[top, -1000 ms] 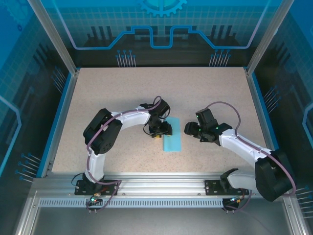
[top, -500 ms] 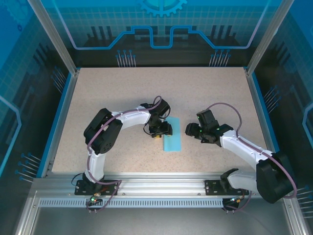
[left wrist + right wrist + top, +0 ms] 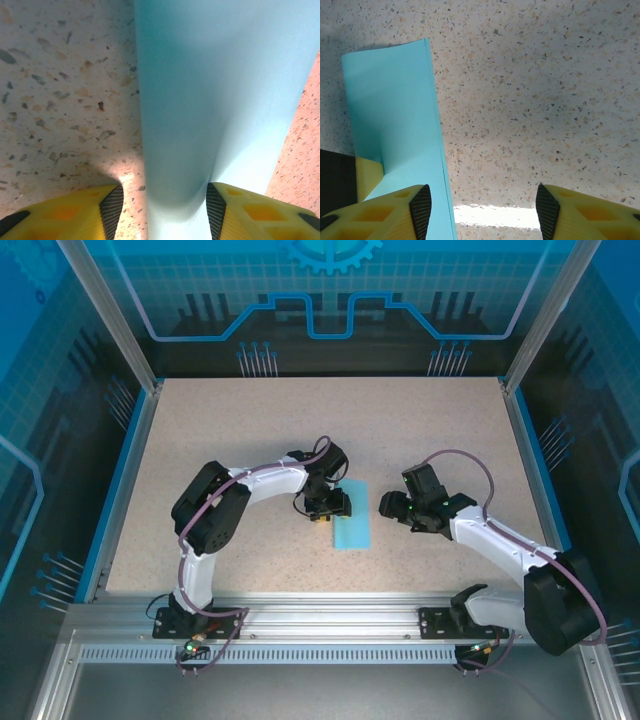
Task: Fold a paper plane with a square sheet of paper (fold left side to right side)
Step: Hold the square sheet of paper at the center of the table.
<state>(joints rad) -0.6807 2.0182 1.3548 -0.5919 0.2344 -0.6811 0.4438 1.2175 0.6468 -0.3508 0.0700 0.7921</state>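
Observation:
The square sheet of paper (image 3: 353,525) lies mid-table, doubled into a narrow cyan strip. My left gripper (image 3: 328,508) sits at the strip's upper left edge. In the left wrist view the rounded fold of the paper (image 3: 200,90) bulges up between the open jaws of the left gripper (image 3: 160,200). The right pad (image 3: 215,207) touches the paper, and bare table shows beside the left pad (image 3: 113,210). My right gripper (image 3: 392,506) hovers open just right of the strip. In its wrist view the right gripper (image 3: 480,202) has speckled table between its fingers, and its left finger (image 3: 417,210) overlaps the paper (image 3: 395,110).
The speckled beige table (image 3: 250,430) is bounded by blue rails and aluminium posts. A yellow finger of the left gripper (image 3: 367,175) shows against the paper in the right wrist view.
The right arm has shifted slightly, its gripper moving a little sideways beside the strip. The left gripper has stayed at the paper's edge, its jaws a touch narrower.

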